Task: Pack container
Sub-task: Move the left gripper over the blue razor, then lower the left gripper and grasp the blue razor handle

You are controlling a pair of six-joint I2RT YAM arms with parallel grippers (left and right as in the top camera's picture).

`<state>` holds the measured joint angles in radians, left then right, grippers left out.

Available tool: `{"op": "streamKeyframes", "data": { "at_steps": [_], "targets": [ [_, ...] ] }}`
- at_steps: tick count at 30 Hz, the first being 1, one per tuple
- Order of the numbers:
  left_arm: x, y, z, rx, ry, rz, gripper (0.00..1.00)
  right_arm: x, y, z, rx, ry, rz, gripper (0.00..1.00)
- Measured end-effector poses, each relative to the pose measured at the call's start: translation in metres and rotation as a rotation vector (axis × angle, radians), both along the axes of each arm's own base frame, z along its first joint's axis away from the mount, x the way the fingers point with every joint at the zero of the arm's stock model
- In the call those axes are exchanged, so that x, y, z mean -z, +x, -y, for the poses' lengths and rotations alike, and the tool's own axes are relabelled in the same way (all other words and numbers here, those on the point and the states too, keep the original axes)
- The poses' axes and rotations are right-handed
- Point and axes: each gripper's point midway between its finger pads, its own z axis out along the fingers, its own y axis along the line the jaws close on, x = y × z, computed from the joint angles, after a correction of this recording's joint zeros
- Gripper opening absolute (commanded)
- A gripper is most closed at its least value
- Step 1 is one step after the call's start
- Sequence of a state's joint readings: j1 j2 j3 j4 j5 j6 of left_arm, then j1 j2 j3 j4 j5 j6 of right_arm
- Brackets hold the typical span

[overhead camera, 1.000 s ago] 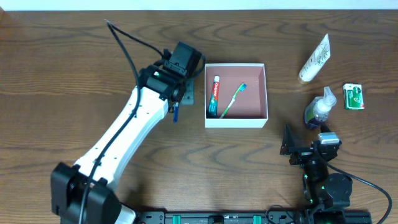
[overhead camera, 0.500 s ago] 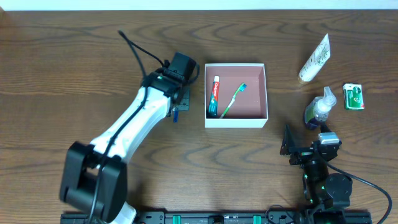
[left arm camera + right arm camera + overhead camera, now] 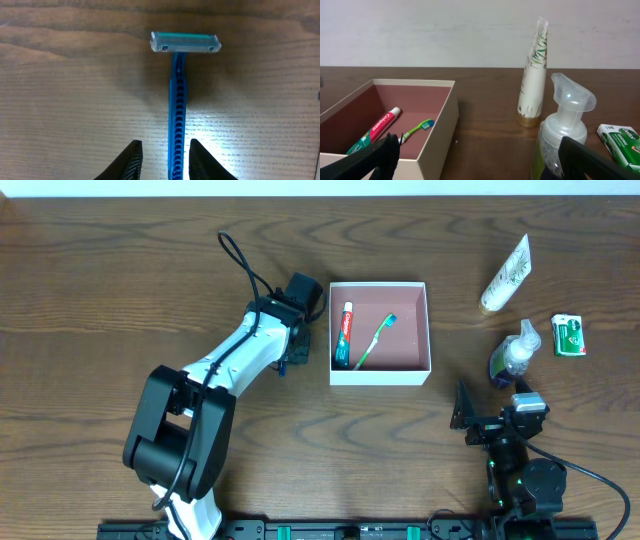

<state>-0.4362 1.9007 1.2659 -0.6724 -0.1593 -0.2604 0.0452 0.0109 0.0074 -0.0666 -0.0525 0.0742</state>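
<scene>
A blue razor (image 3: 177, 100) lies flat on the wood left of the container (image 3: 380, 376), its head pointing away from my left gripper (image 3: 165, 146). The left jaws straddle the handle, with a sliver of table showing on either side, so they stand open. From overhead the razor (image 3: 283, 363) pokes out under that gripper (image 3: 288, 348). The white-walled, pink-floored container (image 3: 437, 135) holds a toothpaste tube (image 3: 344, 335) and a green toothbrush (image 3: 374, 342). My right gripper (image 3: 480, 165) rests wide open near the front edge, holding nothing and facing the container and a pump bottle (image 3: 565, 130).
A white tube (image 3: 507, 273) stands at the back right. The clear pump bottle (image 3: 513, 355) is just ahead of the right gripper (image 3: 490, 408). A small green packet (image 3: 568, 335) lies right of the bottle.
The left arm's lower links have swung rightward and closer to the razor, and its wrist shifted slightly. The razor has stayed in place. The right arm is still.
</scene>
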Motion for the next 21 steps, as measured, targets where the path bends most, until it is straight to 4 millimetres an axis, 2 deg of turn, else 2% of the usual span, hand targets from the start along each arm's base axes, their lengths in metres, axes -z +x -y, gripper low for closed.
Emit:
{"op": "streamKeyframes", "data": {
  "at_steps": [11, 21],
  "targets": [
    [0.003, 0.006, -0.002, -0.002, -0.074, -0.016, 0.32, 0.0, 0.0, 0.0, 0.0, 0.0, 0.0, 0.99],
    [0.019, 0.003, -0.003, -0.005, -0.071, -0.058, 0.32, 0.0, 0.0, 0.0, 0.0, 0.0, 0.0, 0.99]
  ]
}}
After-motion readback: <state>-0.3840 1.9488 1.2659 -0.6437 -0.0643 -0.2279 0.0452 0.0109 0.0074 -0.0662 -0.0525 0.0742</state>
